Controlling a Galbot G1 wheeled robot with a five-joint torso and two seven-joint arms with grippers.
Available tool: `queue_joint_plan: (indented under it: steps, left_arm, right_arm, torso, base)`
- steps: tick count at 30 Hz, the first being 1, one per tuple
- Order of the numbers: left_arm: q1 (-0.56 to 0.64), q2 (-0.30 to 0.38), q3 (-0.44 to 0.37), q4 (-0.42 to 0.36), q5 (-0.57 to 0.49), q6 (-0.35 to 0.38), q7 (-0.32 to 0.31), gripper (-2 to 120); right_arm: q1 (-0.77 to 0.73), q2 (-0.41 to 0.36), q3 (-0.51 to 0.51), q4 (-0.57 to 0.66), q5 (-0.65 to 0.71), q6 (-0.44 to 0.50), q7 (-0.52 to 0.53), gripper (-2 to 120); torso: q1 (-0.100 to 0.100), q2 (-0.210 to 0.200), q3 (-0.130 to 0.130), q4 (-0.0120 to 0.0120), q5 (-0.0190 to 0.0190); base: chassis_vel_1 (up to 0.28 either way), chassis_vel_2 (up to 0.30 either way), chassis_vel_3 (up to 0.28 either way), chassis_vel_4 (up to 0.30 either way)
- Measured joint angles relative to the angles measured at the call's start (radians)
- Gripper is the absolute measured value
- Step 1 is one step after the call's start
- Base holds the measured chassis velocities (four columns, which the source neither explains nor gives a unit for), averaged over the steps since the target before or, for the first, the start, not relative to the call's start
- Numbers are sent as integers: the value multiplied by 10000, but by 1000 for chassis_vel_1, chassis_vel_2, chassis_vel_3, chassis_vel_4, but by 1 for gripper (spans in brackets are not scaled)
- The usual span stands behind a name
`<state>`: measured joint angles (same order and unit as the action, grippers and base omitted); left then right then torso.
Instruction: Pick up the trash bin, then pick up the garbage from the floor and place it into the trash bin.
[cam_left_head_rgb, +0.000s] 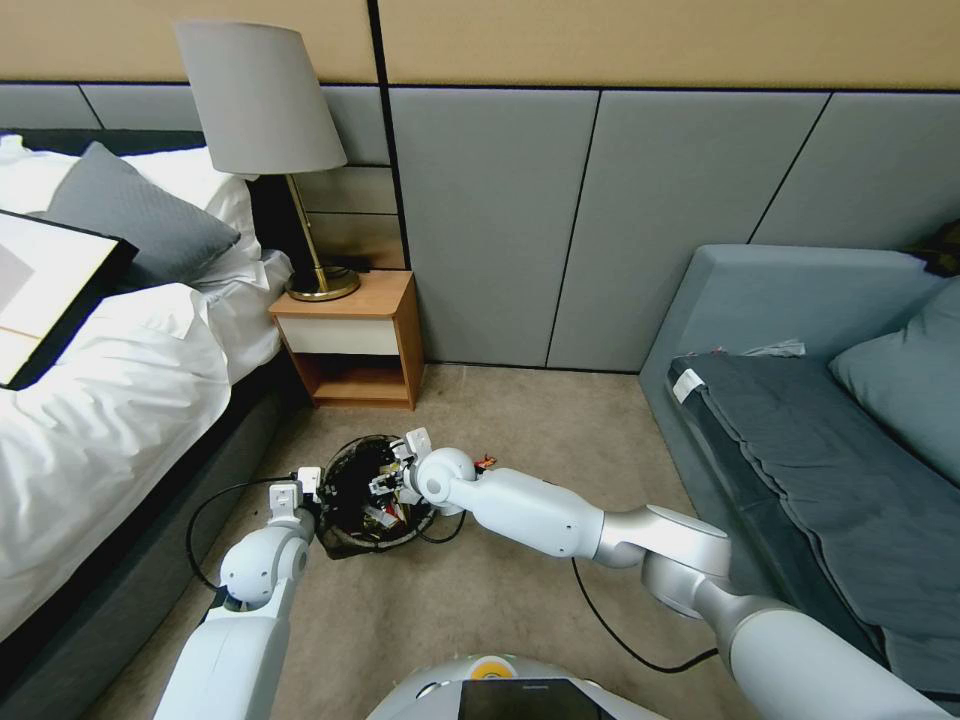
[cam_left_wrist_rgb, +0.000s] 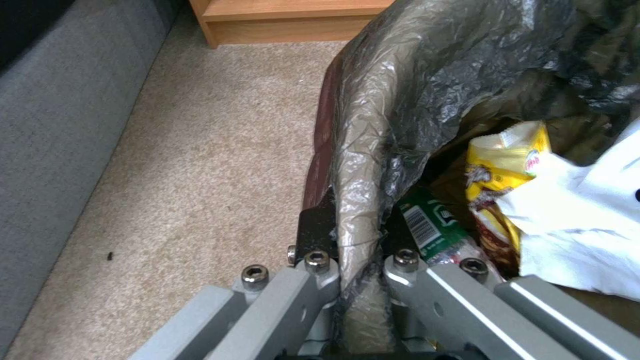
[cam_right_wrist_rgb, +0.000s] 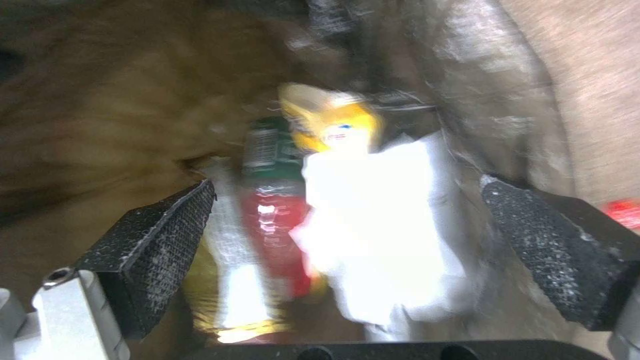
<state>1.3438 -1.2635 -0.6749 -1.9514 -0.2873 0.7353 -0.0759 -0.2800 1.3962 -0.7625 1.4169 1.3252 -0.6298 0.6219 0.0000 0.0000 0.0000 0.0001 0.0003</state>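
Beside the bed, on the carpet, both arms meet at the trash bin (cam_left_head_rgb: 375, 495).

Left gripper (cam_left_wrist_rgb: 360, 260) pinches the bin's rim, liner-wrapped edge squeezed between its fingers. Inside the bin lie a green-labelled bottle (cam_left_wrist_rgb: 430, 225), a yellow wrapper (cam_left_wrist_rgb: 507, 152) and white tissue (cam_left_wrist_rgb: 587, 210). Right gripper (cam_right_wrist_rgb: 347, 225) hangs over the bin's mouth, pads spread wide, gripping nothing. A tiny red wrapper (cam_left_head_rgb: 485, 462) lies on the carpet just right of the bin.
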Motion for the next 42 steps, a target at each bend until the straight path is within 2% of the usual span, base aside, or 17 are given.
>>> queue_joint_plan:
  steps: [16, 22, 25, 28, 30, 31, 33, 34, 37, 38, 41, 42]
  left_arm:
    - [-29, -45, 47, 7, 83, 2, -15, 0]
    - [-24, -53, 47, 2, 87, 2, -17, 0]
    - [-31, -4, 31, -37, 42, 4, -22, 0]
    - [-49, 12, 26, -57, 39, 4, -35, 0]
    - [-85, 27, 32, -75, 27, 5, -53, 0]
    - [-85, 27, 32, -75, 27, 5, -53, 0]
    - [-86, 33, 50, -92, 23, 5, -72, 0]
    - [-86, 33, 50, -92, 23, 5, -72, 0]
    - [-62, 15, 80, -156, -8, 5, -94, 0]
    - [-62, 15, 80, -156, -8, 5, -94, 0]
    - [-43, 23, 45, -226, -113, 5, -156, 0]
    - [-43, 23, 45, -226, -113, 5, -156, 0]
  right_arm:
    - [303, -392, 12, 368, -20, -296, 399, 100]
    - [424, -631, 272, 1035, 198, -293, 496, 100]
    - [751, -1207, 916, 2556, 650, -266, 693, 100]
    - [835, -1464, 1174, 3092, 818, -231, 769, 100]
    - [892, -2053, 1787, 4047, 1121, -133, 889, 100]
    - [892, -2053, 1787, 4047, 1121, -133, 889, 100]
    - [895, -2765, 2305, 4665, 1111, 48, 999, 100]
    - [895, -2765, 2305, 4665, 1111, 48, 999, 100]
    - [650, -3672, 2846, 5138, 209, 547, 748, 100]
    - [650, -3672, 2846, 5138, 209, 547, 748, 100]
    - [-180, -4293, 3507, 5254, -2059, 1570, -17, 100]
    - [-180, -4293, 3507, 5254, -2059, 1570, -17, 100]
  torso:
    - [0, 0, 0, -5, -5]
    - [0, 0, 0, -2, -1]
    - [0, 0, 0, 0, -3]
    - [0, 0, 0, -1, -2]
    - [0, 0, 0, 0, 0]
    - [0, 0, 0, 0, 0]
    - [0, 0, 0, -2, -2]
    - [0, 0, 0, -2, -2]
    - [0, 0, 0, -6, -1]
    - [0, 0, 0, -6, -1]
    - [0, 0, 0, 0, -1]
    - [0, 0, 0, 0, -1]
  base:
    - [0, 0, 0, 0]
    - [0, 0, 0, 0]
    - [0, 0, 0, 0]
    - [0, 0, 0, 0]
    - [0, 0, 0, 0]
    - [0, 0, 0, 0]
    - [0, 0, 0, 0]
    - [0, 0, 0, 0]
    - [0, 0, 0, 0]
    - [0, 0, 0, 0]
    - [0, 0, 0, 0]
    - [0, 0, 0, 0]
